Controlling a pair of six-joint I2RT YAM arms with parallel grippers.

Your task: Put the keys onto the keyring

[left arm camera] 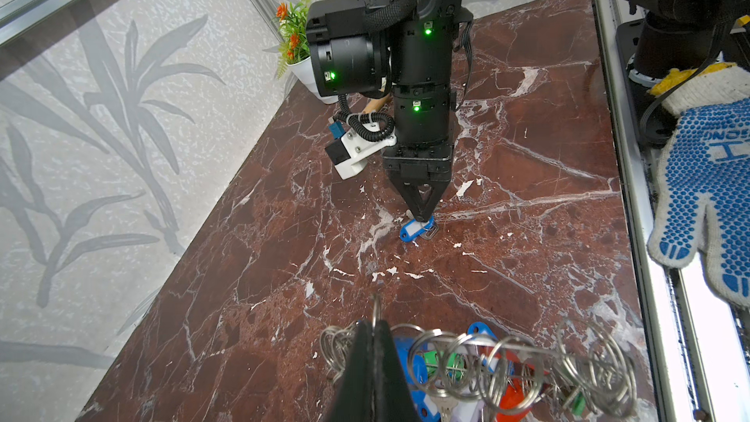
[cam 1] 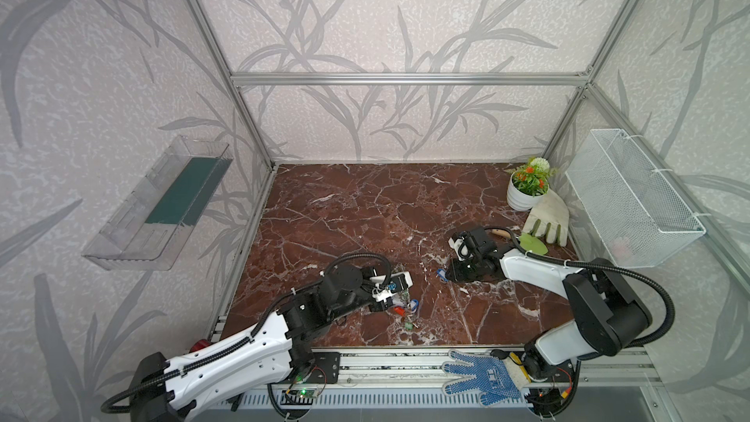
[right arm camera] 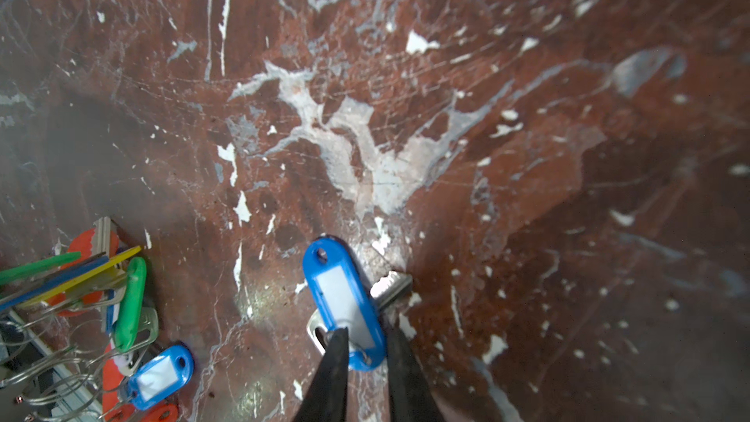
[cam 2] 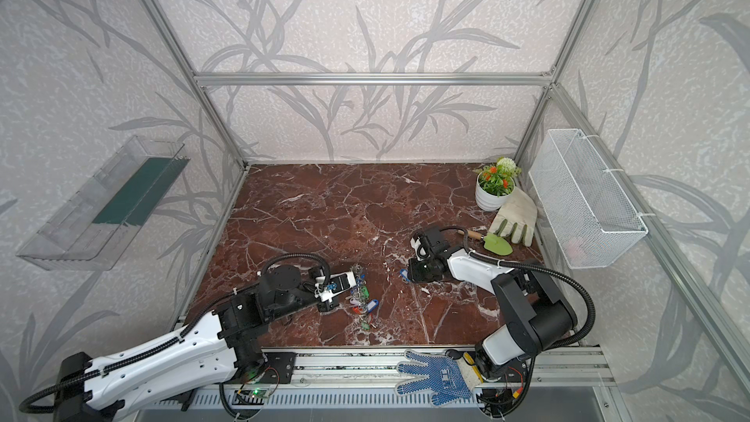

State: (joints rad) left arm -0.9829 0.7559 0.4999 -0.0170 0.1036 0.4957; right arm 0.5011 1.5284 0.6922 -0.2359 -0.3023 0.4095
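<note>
The keyring (left arm camera: 487,359) is a cluster of wire split rings at the front left of the marble table, with several blue, green and red tagged keys (cam 2: 363,302) bunched under it. My left gripper (left arm camera: 375,324) is shut on the keyring's thin metal edge, holding it tilted up off the table. One blue-tagged key (right arm camera: 343,294) lies apart near the table's middle (cam 1: 439,273). My right gripper (right arm camera: 367,338) points down at it, and its fingers (right arm camera: 337,343) are closing around the tag's near end, right over the silver key head. The key's blade (right arm camera: 391,284) sticks out beside the tag.
At the back right stand a white plant pot (cam 1: 523,192), a pale work glove (cam 1: 548,217) and a green trowel (cam 1: 533,243). A blue-dotted glove (cam 1: 483,375) lies on the front rail. A wire basket (cam 1: 633,200) hangs on the right wall, a clear shelf (cam 1: 158,205) on the left.
</note>
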